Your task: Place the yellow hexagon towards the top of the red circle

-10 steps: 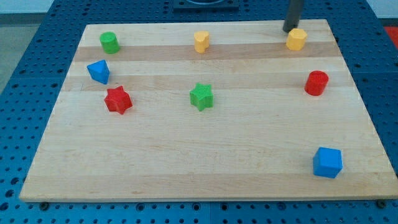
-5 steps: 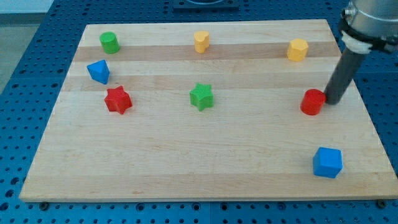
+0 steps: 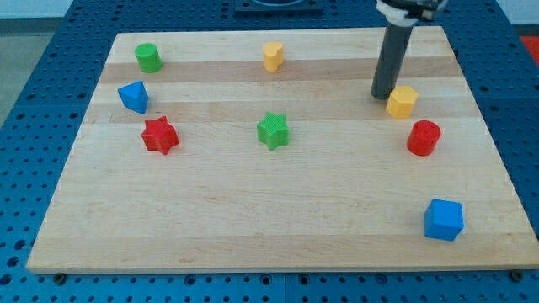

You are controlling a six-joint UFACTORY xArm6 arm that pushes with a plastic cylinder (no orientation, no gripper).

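Pressing against the yellow hexagon, the arm's tip sits at the block's ten o'clock, touching or all but touching its upper-left face. The arm carries no hand at all, only a straight dark rod, so there is nothing to open or close.

The yellow hexagon lies just at eleven o'clock of the red circle, near it but apart, a strip of bare wood between them. By that reading the task looks close to done; the hexagon is already toward the top of the red block.

To finish well, any further push should be short and gentle. From its present side the tip would drive the hexagon toward four o'clock, straight at the red circle, so too long a stroke risks knocking the red block away. A light nudge from nine o'clock would centre it better above the circle.

Elsewhere on the pale wooden counter: a green cylinder and a blue block at the far left, a red star below them, a second yellow block at twelve o'clock of the green star, and a blue cube at the lower right. Beneath the counter spreads a blue perforated base.
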